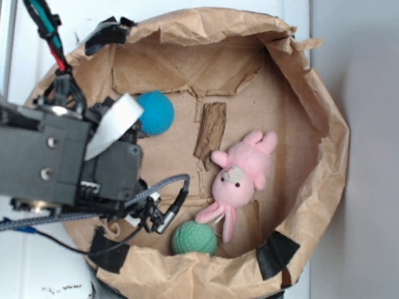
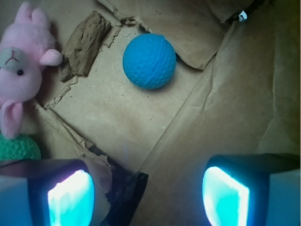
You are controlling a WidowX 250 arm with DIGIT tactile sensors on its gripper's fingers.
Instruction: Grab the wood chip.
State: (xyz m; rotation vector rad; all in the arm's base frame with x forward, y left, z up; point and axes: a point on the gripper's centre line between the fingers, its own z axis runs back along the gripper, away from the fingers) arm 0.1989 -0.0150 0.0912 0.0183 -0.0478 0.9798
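Holding nothing: tool (image 2: 148,195) spread wide in the wrist view, both glowing pads (image 2: 70,197) at the bottom edge with bare brown paper between them. Parked at roughly 9 o'clock in the paper basin (image 1: 328,157) in the exterior view, well short of the target. Wood chip (image 1: 210,130) lying flat on the paper floor near the basin's middle, long axis running about 12 to 6 in the exterior view; in the wrist view up at about 11 o'clock, tilted, untouched. Pink plush bunny (image 1: 239,183) just beside the chip at its 4 o'clock in the exterior view, paw close to, perhaps touching, the chip's lower end. Blue ball (image 1: 154,113) near the chip at its 9 o'clock, between chip and tool. Green ball (image 1: 194,238) well apart at 6 o'clock. Likely trouble from here: clipping the blue ball on the way across and sending it rolling into the chip; closing with one pad on the bunny's paw instead of wood, given how tight that gap looks; scraping over a thin, flat piece and pinching only paper, or snagging the torn paper flaps (image 2: 127,21) near the chip's upper end. Probably safer squeezing across the narrow width, pads dropping down either long side.
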